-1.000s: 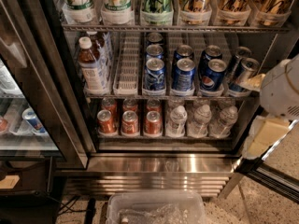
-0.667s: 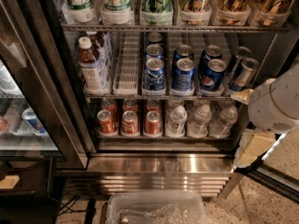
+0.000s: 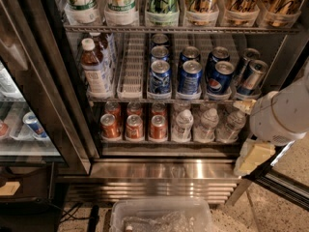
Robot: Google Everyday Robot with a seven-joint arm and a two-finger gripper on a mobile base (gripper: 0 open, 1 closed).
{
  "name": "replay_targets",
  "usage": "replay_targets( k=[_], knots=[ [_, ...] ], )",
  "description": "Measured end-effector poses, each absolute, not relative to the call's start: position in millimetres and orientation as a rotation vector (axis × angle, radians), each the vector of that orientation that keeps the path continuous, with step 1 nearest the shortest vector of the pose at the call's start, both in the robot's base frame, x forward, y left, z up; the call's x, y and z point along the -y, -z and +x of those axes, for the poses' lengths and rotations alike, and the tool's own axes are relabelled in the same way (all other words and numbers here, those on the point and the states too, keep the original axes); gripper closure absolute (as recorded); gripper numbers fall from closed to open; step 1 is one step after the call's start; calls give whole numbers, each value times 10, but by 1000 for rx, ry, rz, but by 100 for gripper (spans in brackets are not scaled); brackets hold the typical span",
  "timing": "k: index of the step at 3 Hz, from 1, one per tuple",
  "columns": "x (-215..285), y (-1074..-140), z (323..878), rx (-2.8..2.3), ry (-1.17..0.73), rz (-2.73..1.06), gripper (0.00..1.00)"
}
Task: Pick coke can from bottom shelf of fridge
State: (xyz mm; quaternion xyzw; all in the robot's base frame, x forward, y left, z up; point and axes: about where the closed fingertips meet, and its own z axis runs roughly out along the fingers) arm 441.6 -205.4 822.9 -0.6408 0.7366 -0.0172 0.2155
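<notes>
At the far left, a neighbouring cooler was seen beside the dark frame of the fridge. On the bottom shelf, the coke can was found in the left lanes, with two others like it standing to its left. A row of water bottles was set just beside it on the right. Blue cans were kept on the rack above.

A risk was judged here. If the shelf were entered straight from the right, the water bottles would be met first and could be toppled. Because the cans were packed closely, a neighbour could also be nudged or taken by mistake.

At the right edge, the gripper was held before the fridge at about the level of the bottom shelf, well apart from the coke can. It was spread wide open. Nothing was seen to be held or touched by it.
</notes>
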Motion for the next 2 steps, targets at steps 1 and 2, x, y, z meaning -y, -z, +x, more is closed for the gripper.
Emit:
replay_targets(
  k=[1,2],
  knots=[
    [1965,-7778,4469,-1977,49,-1755,0],
    [1801,-7440,4558,-1880,62,-1749,0]
  ],
)
